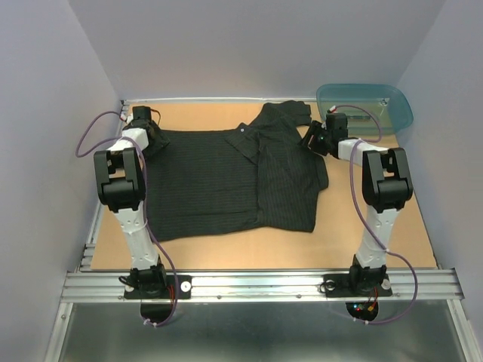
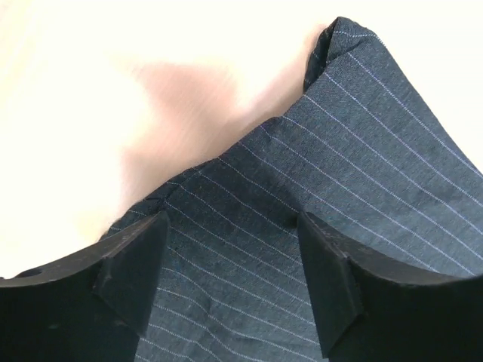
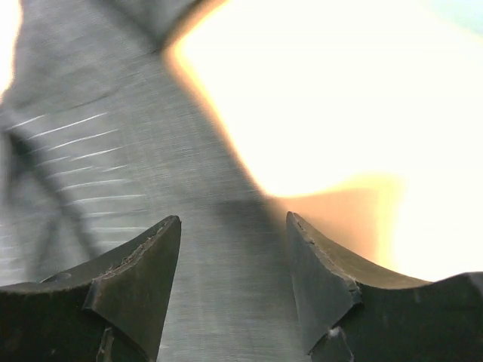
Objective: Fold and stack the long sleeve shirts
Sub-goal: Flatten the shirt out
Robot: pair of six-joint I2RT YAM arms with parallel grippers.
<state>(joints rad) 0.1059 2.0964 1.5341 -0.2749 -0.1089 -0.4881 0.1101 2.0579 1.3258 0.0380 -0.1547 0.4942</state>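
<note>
The black long sleeve shirt [image 1: 226,181] lies spread on the worktop [image 1: 305,217] between the two arms. Its collar [image 1: 243,133] points toward the far side, and the cloth is bunched a little at the far edge. The right part of the shirt lies on top of the left part, with a straight edge running down the middle. The left claw [image 1: 153,140] is low over the far left corner of the shirt. In the left wrist view its jaws stand wide apart, and the striped cloth shows between and under them. The edge of the cloth and the pale worktop lie just beyond. Nothing is pinched there. The right claw [image 1: 314,141] is at the far right edge of the shirt, near the teal tub [image 1: 381,102] that stands in the far right corner. The right wrist view is blurred, but the jaws are clearly apart. Grey cloth with thin pale stripes [image 3: 75,158] fills the left of that view and bright worktop the right. Whether the right claw touches the cloth, I cannot tell.
</note>
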